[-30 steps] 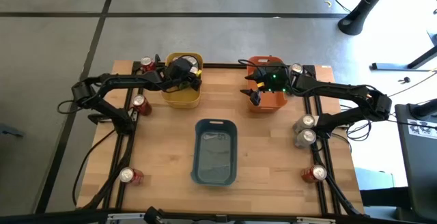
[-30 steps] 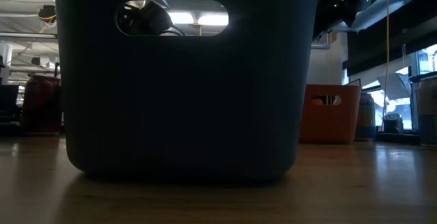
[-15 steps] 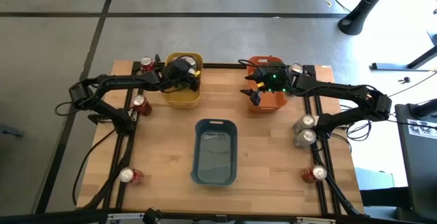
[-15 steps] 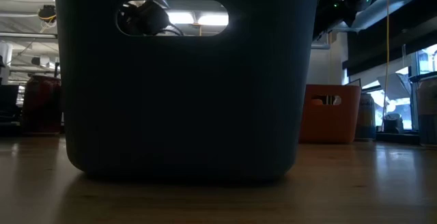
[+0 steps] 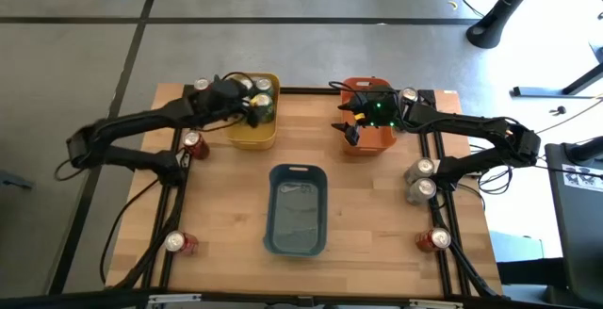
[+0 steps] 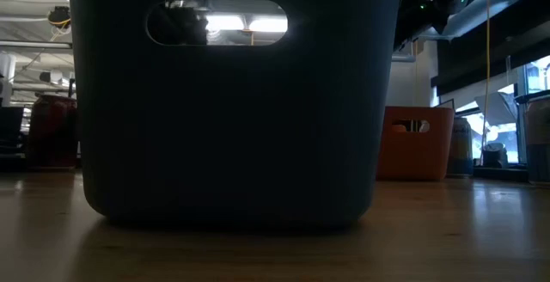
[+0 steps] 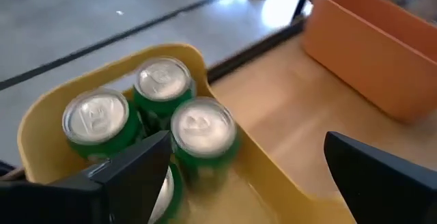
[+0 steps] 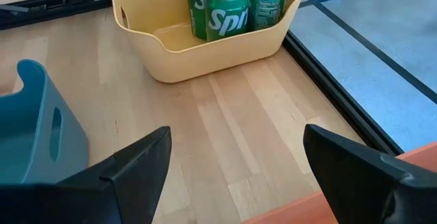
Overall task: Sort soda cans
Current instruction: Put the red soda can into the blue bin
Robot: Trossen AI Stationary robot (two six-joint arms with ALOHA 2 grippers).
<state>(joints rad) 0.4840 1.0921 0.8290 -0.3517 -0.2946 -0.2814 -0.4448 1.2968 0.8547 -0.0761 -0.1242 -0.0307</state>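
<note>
Hovering at the yellow bin (image 5: 252, 132) rim, left claw (image 5: 247, 108) (fingers spread).

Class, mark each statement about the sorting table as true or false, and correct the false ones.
1. The yellow bin holds green cans. True.
2. The blue bin holds red cans. False: no cans show in it.
3. The left gripper is open. True.
4. Two silver-grey cans stand beside each other near the table's right edge. True.
5. The right gripper holds a can. False: it is open and empty, by the orange bin.
</note>
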